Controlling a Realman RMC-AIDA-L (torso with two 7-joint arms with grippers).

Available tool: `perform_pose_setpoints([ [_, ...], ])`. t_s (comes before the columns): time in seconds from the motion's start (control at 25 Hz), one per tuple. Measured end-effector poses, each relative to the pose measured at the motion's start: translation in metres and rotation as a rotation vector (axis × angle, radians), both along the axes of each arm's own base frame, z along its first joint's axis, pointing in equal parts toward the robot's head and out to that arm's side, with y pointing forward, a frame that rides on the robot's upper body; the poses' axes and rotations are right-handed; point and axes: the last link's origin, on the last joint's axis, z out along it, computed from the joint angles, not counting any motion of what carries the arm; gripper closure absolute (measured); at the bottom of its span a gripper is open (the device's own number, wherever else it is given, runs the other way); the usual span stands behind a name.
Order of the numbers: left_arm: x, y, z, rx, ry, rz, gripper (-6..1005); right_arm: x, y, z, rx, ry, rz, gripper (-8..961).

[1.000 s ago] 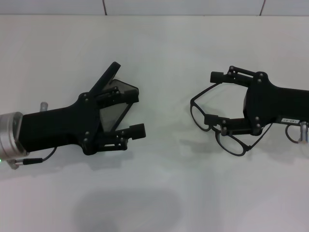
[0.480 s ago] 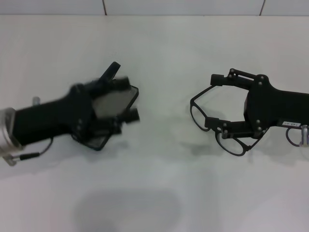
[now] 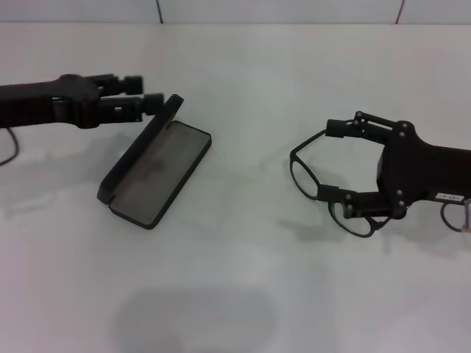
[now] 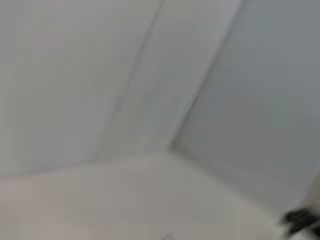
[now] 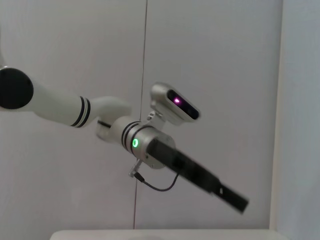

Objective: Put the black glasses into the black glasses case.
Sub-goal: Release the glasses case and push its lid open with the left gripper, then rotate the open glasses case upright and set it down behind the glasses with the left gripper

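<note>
The black glasses (image 3: 335, 187), thin-framed with two rounded clear lenses, sit on the white table (image 3: 243, 287) toward the right, with the right gripper (image 3: 335, 163) over them, its fingers spread apart. The black glasses case (image 3: 153, 172) lies open well to their left, grey lining up and lid raised. The left gripper (image 3: 151, 94) hovers just beside the lid's far end with fingers spread apart, touching nothing.

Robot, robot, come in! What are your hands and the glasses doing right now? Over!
Left gripper raised beside the open black glasses case, holding nothing. Right gripper open well above the black glasses on the table. Nothing between glasses and case.
</note>
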Motion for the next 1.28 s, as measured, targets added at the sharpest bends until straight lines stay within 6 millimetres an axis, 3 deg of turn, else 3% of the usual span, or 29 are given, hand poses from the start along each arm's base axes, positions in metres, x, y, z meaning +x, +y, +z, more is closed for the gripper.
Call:
perform_pose_setpoints([
  [0.12, -0.002, 0.004, 0.001, -0.011, 0.152, 0.083, 154, 0.003, -0.003, 0.001, 0.000, 0.004, -0.007, 69],
  [0.32, 0.004, 0.008, -0.014, -0.021, 0.323, 0.112, 153, 0.005, -0.005, 0.000, -0.003, 0.009, -0.011, 69],
  [0.92, 0.004, 0.034, -0.049, -0.012, 0.613, 0.184, 204, -0.001, -0.007, -0.002, -0.015, 0.031, 0.007, 68],
  [1.28, 0.008, 0.040, -0.050, -0.002, 0.618, 0.236, 533, -0.003, -0.006, -0.004, -0.013, 0.027, 0.013, 68],
])
